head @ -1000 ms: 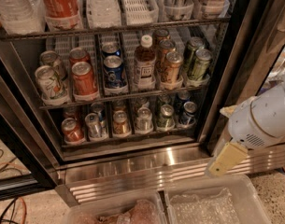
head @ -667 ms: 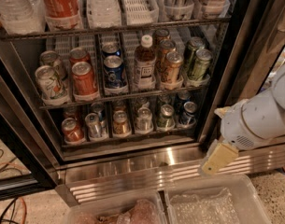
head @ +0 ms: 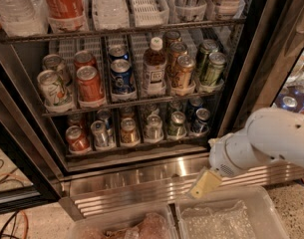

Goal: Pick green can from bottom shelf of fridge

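Observation:
The fridge (head: 239,78) stands open in the camera view. Its bottom shelf (head: 136,148) holds a row of short cans. The green can (head: 176,125) stands upright second from the right, between a silver can (head: 154,127) and a dark blue can (head: 201,121). My gripper (head: 205,183) hangs from the white arm (head: 271,139) at the lower right. It is in front of the ribbed steel base (head: 136,180), below and to the right of the green can, and touches no can.
The rack above holds a brown bottle (head: 154,68), slim olive-green cans (head: 212,67) and red, blue and pale cans. Two clear plastic bins (head: 226,218) lie at the bottom edge. A black door frame (head: 17,148) and cables (head: 7,223) are on the left.
The arm and gripper have moved down and slightly left, closer to the fridge's front. The cans have not moved.

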Controlling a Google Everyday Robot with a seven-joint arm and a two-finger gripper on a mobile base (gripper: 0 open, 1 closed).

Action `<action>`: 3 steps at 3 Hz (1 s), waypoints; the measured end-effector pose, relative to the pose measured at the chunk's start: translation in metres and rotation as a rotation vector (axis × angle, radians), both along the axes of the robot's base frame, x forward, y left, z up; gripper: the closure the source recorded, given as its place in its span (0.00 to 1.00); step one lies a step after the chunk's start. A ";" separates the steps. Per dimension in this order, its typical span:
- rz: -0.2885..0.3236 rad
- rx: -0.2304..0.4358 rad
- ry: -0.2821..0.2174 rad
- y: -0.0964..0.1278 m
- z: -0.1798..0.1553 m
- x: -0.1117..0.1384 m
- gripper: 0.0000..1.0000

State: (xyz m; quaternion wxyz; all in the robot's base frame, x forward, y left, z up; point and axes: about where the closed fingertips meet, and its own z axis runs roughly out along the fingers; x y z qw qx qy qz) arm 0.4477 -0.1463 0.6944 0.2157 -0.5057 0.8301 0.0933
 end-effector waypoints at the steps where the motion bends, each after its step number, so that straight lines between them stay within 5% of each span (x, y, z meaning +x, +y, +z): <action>1: -0.105 0.082 0.012 0.010 -0.046 -0.003 0.00; 3: -0.283 0.123 -0.045 0.021 -0.072 0.006 0.00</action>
